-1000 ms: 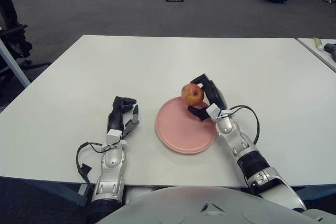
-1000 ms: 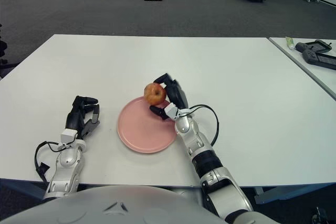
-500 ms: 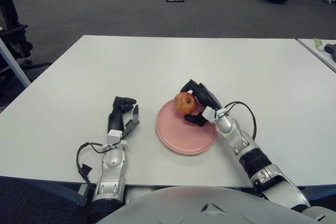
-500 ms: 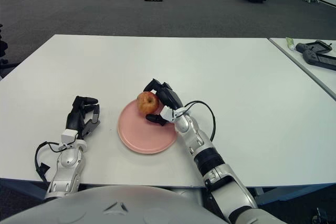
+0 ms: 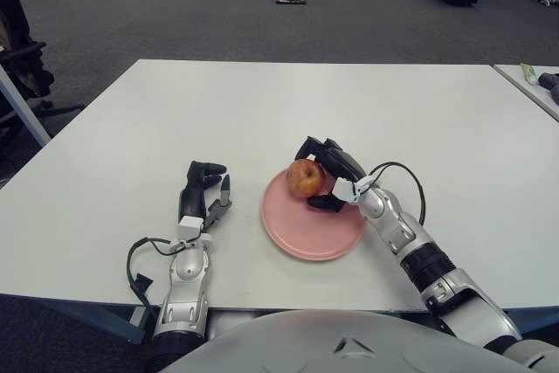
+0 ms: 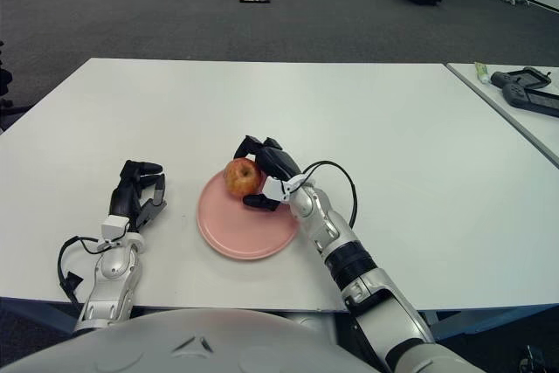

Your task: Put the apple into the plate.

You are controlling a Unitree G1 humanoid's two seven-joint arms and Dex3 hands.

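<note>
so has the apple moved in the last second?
Yes. The apple, gripped by the right robot hand, went left and down, from the pink plate's far right rim to over its far part.

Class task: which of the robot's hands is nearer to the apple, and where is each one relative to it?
Right. The right hand grips the apple over the pink plate; the left hand shows left of the plate, apart from the apple.

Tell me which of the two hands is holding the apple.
The right hand, over the far part of the pink plate, has its fingers closed around the apple. The left hand, left of the plate, holds nothing.
</note>
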